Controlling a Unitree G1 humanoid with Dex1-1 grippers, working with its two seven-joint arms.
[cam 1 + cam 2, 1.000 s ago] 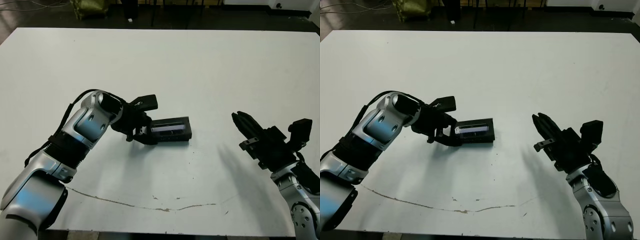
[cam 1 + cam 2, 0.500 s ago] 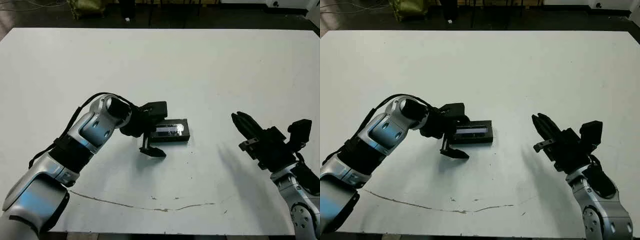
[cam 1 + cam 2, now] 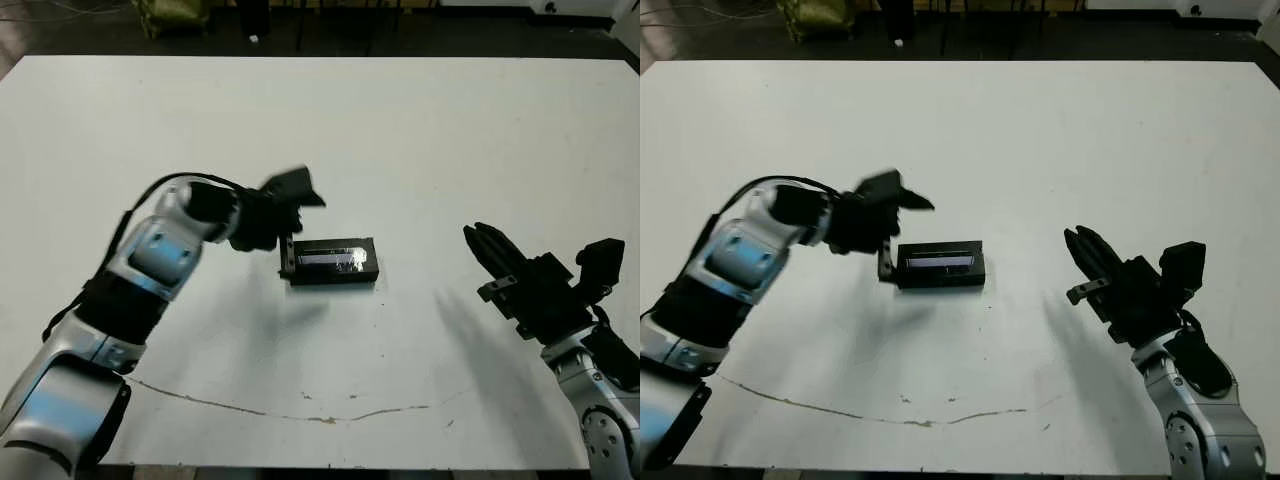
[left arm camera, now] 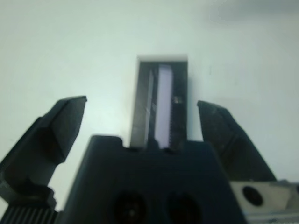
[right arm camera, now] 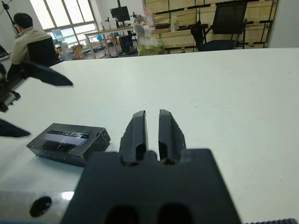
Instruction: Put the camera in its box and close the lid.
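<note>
The box (image 3: 332, 276) lies near the middle of the table (image 3: 420, 140), and the lid (image 3: 328, 257) with its silvery stripe sits flat on top of it. The camera is hidden. My left gripper (image 3: 300, 226) is open and hovers just off the box's left end; in the left wrist view its fingers (image 4: 65, 116) stand wide on either side of the box (image 4: 161, 98) ahead. My right gripper (image 3: 484, 246) is shut and empty. It is raised to the right of the box, which shows in its wrist view (image 5: 70, 140).
A thin brown crack line (image 3: 300, 410) runs across the table near its front edge. Dark floor and chair legs lie beyond the far edge. In the right wrist view a seated person (image 5: 28, 35) and office chairs (image 5: 224, 28) show beyond the table.
My left gripper has risen from beside the box's left end and drawn back a little to the left, still open. The box has stayed in place. The right arm has not moved.
</note>
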